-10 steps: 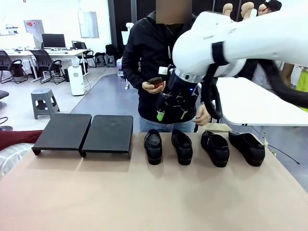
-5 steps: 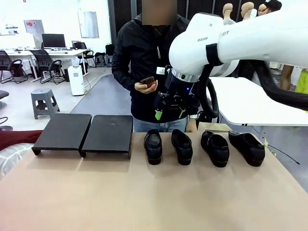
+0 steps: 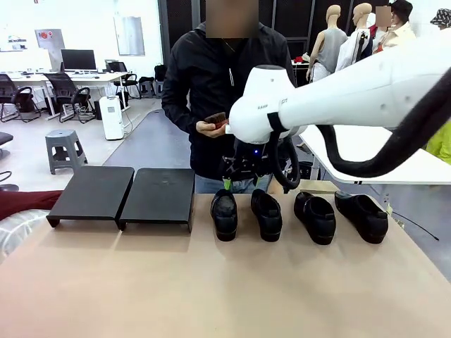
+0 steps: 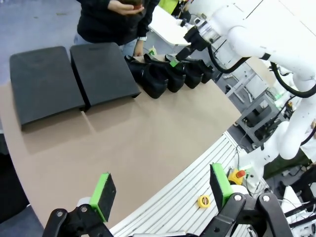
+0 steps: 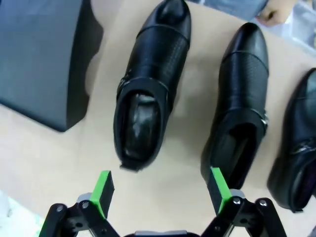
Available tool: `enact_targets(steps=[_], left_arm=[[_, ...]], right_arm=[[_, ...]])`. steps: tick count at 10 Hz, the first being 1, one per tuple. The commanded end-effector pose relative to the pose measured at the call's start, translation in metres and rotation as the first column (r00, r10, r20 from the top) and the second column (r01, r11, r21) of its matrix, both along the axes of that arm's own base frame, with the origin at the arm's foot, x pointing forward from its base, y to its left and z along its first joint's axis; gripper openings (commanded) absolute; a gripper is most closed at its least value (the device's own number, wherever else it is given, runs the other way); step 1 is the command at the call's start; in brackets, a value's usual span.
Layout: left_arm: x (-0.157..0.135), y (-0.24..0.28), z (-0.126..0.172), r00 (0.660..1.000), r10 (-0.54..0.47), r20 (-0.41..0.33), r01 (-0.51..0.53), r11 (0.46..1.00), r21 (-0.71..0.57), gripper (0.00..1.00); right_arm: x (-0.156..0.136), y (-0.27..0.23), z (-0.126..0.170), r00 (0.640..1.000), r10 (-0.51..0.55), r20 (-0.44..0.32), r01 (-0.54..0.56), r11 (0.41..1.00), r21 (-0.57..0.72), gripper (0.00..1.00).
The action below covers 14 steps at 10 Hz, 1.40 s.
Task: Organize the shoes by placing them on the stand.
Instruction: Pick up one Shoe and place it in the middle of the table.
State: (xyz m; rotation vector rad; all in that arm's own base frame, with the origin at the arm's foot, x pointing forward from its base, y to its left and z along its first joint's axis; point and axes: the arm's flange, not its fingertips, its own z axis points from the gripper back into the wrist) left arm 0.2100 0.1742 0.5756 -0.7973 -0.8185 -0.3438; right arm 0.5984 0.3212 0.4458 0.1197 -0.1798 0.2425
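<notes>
Front: four black shoes (image 3: 266,213) in a row on the brown table (image 3: 211,296), just right of the stand (image 3: 158,197), two black sloped platforms side by side. Right gripper (image 3: 243,179) poised above the two leftmost. Grey lettering on the right arm (image 3: 338,91), too small to read.

Left wrist: left gripper (image 4: 160,190) spread wide, gripping nothing, high over the table edge.

Right wrist: green pads (image 5: 102,190) wide apart, nothing between them, over two shoes lying on the table beside the stand's corner.

Small dark lettering on the right arm (image 3: 338,88) is too tiny to read.
</notes>
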Motion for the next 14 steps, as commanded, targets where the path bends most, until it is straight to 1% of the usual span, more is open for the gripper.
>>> enact_targets(steps=[1,2,3,4,6,7,8,9,10,12,14], left_arm=[[0.0,0.0,0.001,1.0,-0.015,0.02,0.015,1.0,-0.004,1.0],[0.0,0.0,0.001,1.0,-0.015,0.02,0.015,1.0,-0.004,1.0],[0.0,0.0,0.001,1.0,-0.015,0.02,0.015,1.0,-0.004,1.0],[0.0,0.0,0.001,1.0,-0.015,0.02,0.015,1.0,-0.004,1.0],[0.0,0.0,0.001,1.0,-0.015,0.02,0.015,1.0,-0.004,1.0],[0.0,0.0,0.001,1.0,-0.015,0.02,0.015,1.0,-0.004,1.0],[0.0,0.0,0.001,1.0,-0.015,0.02,0.015,1.0,-0.004,1.0],[0.0,0.0,0.001,1.0,-0.015,0.02,0.015,1.0,-0.004,1.0],[0.0,0.0,0.001,1.0,-0.015,0.02,0.015,1.0,-0.004,1.0],[0.0,0.0,0.001,1.0,-0.015,0.02,0.015,1.0,-0.004,1.0],[0.0,0.0,0.001,1.0,-0.015,0.02,0.015,1.0,-0.004,1.0]], right_arm=[[0.029,0.016,-0.007,0.995,-0.105,-0.002,0.105,0.994,-0.009,1.0],[0.04,0.016,-0.019,0.982,-0.191,0.0,0.191,0.982,-0.014,1.0],[0.049,0.017,-0.032,0.968,-0.249,-0.028,0.249,0.968,-0.014,1.0],[0.055,0.017,-0.045,0.957,-0.282,-0.07,0.28,0.959,-0.034,1.0],[0.067,0.016,-0.072,0.942,-0.301,-0.146,0.297,0.954,-0.048,1.0],[0.069,0.014,-0.082,0.928,-0.334,-0.166,0.327,0.943,-0.065,1.0],[0.071,0.013,-0.086,0.921,-0.344,-0.184,0.342,0.939,-0.045,1.0],[0.069,0.012,-0.087,0.922,-0.334,-0.197,0.332,0.942,-0.04,0.4],[0.069,0.011,-0.086,0.922,-0.334,-0.198,0.334,0.942,-0.034,0.0],[0.069,0.016,-0.088,0.928,-0.315,-0.2,0.315,0.948,-0.029,0.0],[0.072,0.019,-0.091,0.928,-0.3,-0.221,0.302,0.953,-0.026,0.0]])
